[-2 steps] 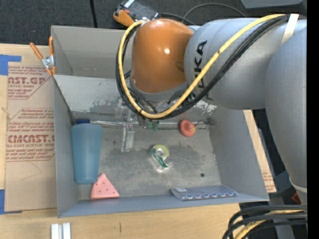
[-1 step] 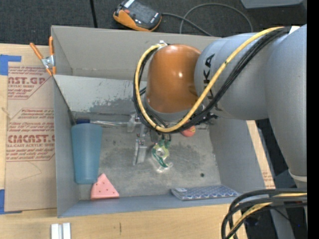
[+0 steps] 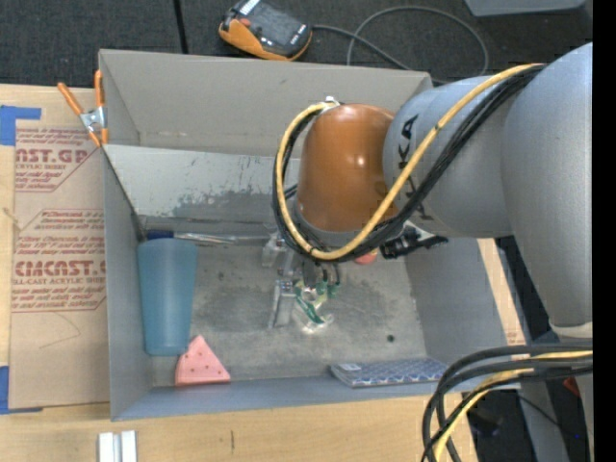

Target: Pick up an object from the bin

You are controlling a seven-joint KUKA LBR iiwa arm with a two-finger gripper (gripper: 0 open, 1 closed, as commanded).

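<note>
We see the gripper point(image 3: 296, 306) well right of the lying blue cup point(image 3: 166, 292), down at a small green-and-white thing point(image 3: 314, 310). Whether it is parted or clamped, we cannot tell.

A robotics lab, as I see it from my remote station: an industrial arm point(image 3: 520, 152), looped with yellow and black cables point(image 3: 452, 104), leans over a scuffed grey metal bin point(image 3: 241, 104) set on a plain wooden surface point(image 3: 289, 431). Behind the bin, on the dark floor point(image 3: 87, 8), lie an orange-and-black device point(image 3: 265, 27) and a trailing cord point(image 3: 414, 15), near a thin stand pole point(image 3: 178, 8).
</note>
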